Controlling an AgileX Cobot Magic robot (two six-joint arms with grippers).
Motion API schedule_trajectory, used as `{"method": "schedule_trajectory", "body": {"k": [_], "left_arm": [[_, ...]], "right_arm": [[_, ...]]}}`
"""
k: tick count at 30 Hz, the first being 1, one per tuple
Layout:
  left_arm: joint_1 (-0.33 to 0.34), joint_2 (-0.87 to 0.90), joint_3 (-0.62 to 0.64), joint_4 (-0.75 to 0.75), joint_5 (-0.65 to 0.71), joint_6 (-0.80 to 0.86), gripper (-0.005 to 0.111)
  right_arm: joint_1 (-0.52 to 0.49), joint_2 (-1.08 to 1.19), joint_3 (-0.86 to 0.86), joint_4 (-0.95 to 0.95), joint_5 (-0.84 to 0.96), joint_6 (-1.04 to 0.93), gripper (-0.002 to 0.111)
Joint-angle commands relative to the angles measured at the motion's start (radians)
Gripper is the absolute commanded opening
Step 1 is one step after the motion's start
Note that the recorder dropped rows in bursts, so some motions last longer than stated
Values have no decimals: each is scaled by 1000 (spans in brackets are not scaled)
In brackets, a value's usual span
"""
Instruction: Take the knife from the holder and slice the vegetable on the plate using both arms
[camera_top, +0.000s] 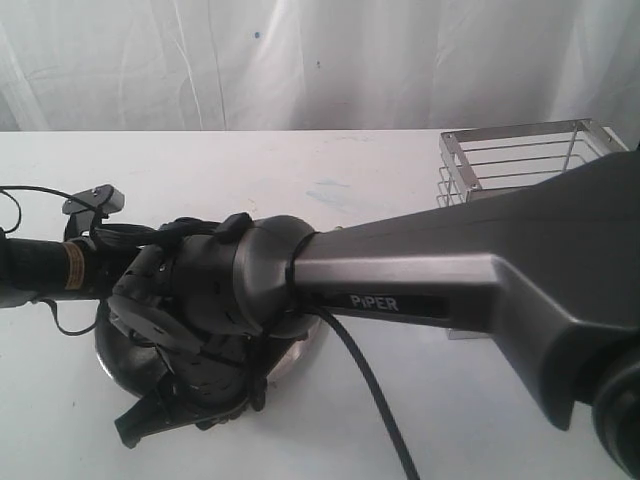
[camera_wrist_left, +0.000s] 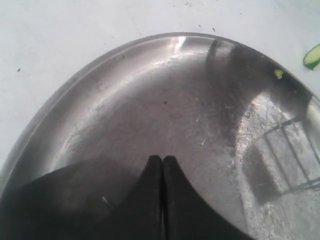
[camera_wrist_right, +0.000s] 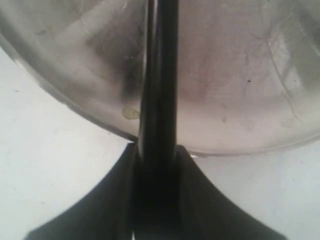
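Observation:
In the right wrist view my right gripper (camera_wrist_right: 157, 150) is shut on the black knife (camera_wrist_right: 160, 75), whose narrow blade runs out over the steel plate (camera_wrist_right: 240, 100). A pale scrap (camera_wrist_right: 131, 114) lies on the plate beside the blade. My left gripper (camera_wrist_left: 162, 160) hovers over the plate (camera_wrist_left: 150, 110), fingertips pressed together with nothing seen between them. A cut green piece of the vegetable (camera_wrist_left: 312, 56) lies on the table just past the rim, and a tiny green bit (camera_wrist_left: 278, 73) sits at the rim. In the exterior view both wrists cover most of the plate (camera_top: 296, 357).
The silver wire holder (camera_top: 520, 160) stands at the back right on the white table (camera_top: 300, 170), with no knife in it. The grey PiPER link (camera_top: 420, 290) stretches from the right across the middle. The left arm (camera_top: 50, 265) comes in from the left edge.

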Motion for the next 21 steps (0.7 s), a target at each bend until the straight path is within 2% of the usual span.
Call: {"method": "schedule_trajectory", "body": {"k": [1,7,11,14,18,21], "left_arm": [[1,-61,19,-11,-8,60,0],[1,-143,48,76,69,41,0],[1,-135,112,45,126,56,0],[1,-119,114,23,95,73,0],[1,-121,108,-23,-11,86,0],[1,-119,100,-52,23,127,0]], "right_arm": [[-10,-2,2,-11,27,-4,0],[-10,-2,2,-2,27,-4,0],[-10,-2,2,2,27,-4,0],[-10,-2,2,4,31,-4,0],[-10,-2,2,4,31,-4,0],[-10,-2,2,4,31,-4,0]]}}
